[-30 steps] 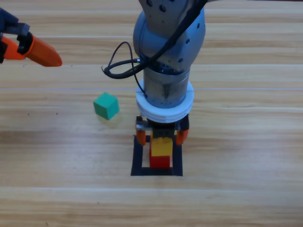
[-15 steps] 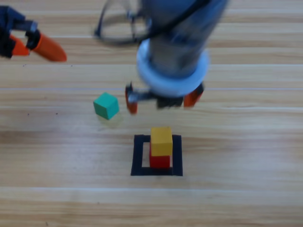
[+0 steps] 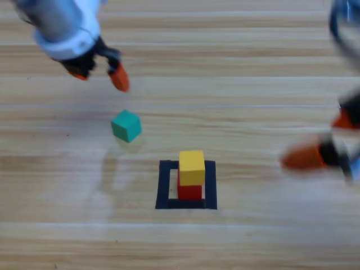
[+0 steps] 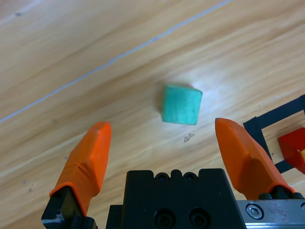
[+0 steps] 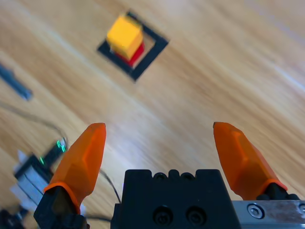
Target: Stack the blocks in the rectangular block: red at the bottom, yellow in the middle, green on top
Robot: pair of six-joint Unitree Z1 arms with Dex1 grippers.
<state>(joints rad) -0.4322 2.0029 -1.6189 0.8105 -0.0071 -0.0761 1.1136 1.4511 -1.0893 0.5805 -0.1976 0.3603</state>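
From above I see a wooden table (image 3: 253,236) with a black tape square (image 3: 186,205) near its middle. Inside the square the red cube (image 3: 190,192) sits on the table, and the yellow cube (image 3: 192,167) rests squarely on top of it. The green cube (image 3: 125,125) lies alone on the bare wood, up and to the left of the square, near it but apart.

My left gripper (image 3: 97,72) hangs above the table beyond the green cube, its orange jaws spread wide and holding nothing. In its wrist view the green cube (image 4: 181,104) lies ahead between the two jaws, untouched.

My right gripper (image 3: 329,140) is at the picture's right edge, well apart from the stack, jaws wide apart and empty.
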